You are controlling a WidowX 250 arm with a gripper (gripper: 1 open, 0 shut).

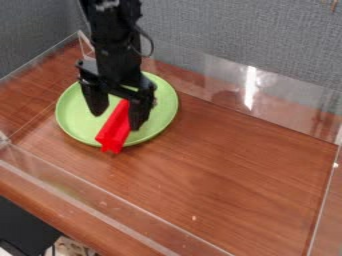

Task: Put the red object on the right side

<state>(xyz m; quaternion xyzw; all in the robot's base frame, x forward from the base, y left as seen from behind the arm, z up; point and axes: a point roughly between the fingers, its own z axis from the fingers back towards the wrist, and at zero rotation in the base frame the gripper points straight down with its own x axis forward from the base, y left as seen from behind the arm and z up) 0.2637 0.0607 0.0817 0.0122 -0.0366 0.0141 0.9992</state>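
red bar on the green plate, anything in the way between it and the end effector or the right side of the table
Nothing visible stands between the end effector and the red bar; the fingers hang right by it. Toward the right side of the table, only the green plate's low rim.

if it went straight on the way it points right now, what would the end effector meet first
Most likely the red bar or the green plate beneath it, since the end effector points down over them; one view leaves the depth unclear.
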